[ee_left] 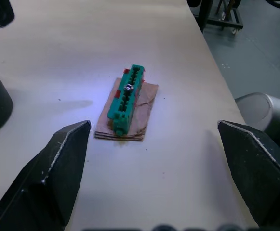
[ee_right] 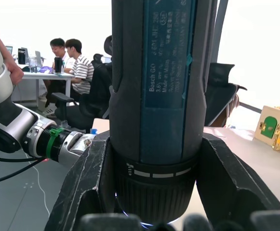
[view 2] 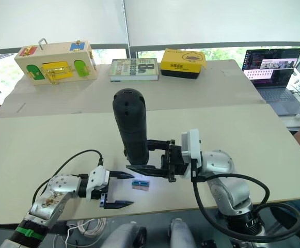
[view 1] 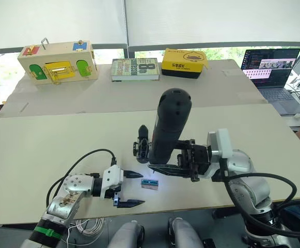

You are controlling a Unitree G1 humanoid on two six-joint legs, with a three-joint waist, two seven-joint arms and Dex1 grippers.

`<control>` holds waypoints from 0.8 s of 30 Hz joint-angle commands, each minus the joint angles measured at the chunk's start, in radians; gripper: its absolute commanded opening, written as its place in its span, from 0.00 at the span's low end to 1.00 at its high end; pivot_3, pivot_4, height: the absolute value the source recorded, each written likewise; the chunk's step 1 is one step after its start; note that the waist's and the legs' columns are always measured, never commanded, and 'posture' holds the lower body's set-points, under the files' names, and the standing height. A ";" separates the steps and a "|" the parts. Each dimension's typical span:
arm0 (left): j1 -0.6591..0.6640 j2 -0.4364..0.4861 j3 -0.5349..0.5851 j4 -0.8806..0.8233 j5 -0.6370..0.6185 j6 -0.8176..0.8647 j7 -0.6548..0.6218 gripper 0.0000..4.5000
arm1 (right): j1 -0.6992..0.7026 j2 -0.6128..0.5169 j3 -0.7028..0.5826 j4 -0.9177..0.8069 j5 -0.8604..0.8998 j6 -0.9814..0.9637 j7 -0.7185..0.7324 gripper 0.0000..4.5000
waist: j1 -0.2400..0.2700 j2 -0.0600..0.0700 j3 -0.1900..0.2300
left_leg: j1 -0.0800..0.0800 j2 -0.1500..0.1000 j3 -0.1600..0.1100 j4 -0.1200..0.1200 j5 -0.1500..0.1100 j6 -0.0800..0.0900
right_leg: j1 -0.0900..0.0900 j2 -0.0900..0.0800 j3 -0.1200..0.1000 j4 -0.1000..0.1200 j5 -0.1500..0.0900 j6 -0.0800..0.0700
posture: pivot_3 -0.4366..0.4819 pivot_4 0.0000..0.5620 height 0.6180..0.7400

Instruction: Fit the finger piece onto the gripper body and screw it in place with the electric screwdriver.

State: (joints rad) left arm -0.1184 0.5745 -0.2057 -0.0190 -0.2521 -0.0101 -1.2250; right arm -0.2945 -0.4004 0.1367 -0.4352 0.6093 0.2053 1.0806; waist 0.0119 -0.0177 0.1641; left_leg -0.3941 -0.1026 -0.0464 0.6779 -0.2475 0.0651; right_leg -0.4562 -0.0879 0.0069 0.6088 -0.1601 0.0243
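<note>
Electric screwdriver [view 1: 166, 126] is standing upright mid-table, clenched between the right gripper [view 1: 162, 166] fingers, with the spread-open left gripper [view 1: 131, 188] lying at its 8 o'clock, facing the green-and-tan piece [view 1: 150, 183], and the gripper body [view 1: 141, 146] sitting at its 9 o'clock.

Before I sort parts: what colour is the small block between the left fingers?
Green block on tan card, clearest in the left wrist view.
</note>
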 commanded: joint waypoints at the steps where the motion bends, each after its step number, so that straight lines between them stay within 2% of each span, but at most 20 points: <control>1: -0.011 -0.016 -0.015 0.020 0.023 -0.022 0.023 0.99 | -0.001 0.013 0.002 -0.006 0.000 -0.049 0.012 0.43 | 0.000 0.000 0.000 | 0.000 0.000 0.000 0.000 0.000 0.000 | 0.000 0.000 0.000 0.000 0.000 0.000 | 0.48 0.27 1.00; 17: -0.040 -0.053 -0.051 0.042 0.033 0.014 0.046 0.99 | -0.019 0.039 0.049 0.072 -0.048 -0.078 0.038 0.43 | 0.002 0.000 0.000 | 0.005 -0.001 0.000 0.000 0.000 0.000 | 0.004 0.000 -0.001 0.001 0.000 0.000 | 0.48 0.27 1.00; 24: -0.015 -0.049 -0.062 0.031 0.030 0.017 0.033 0.99 | -0.018 0.052 0.062 0.098 -0.062 -0.085 0.047 0.43 | 0.000 0.000 0.000 | 0.005 -0.001 0.000 0.000 0.000 0.000 | 0.004 0.000 0.000 0.001 0.000 0.000 | 0.48 0.27 1.00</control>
State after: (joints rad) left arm -0.1516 0.5297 -0.2423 0.0113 -0.2260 -0.0069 -1.1904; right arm -0.2953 -0.3638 0.2059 -0.3113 0.5315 0.1593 1.1231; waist 0.0122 -0.0175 0.1640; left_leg -0.3891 -0.1039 -0.0464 0.6778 -0.2474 0.0653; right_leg -0.4522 -0.0880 0.0066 0.6095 -0.1602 0.0246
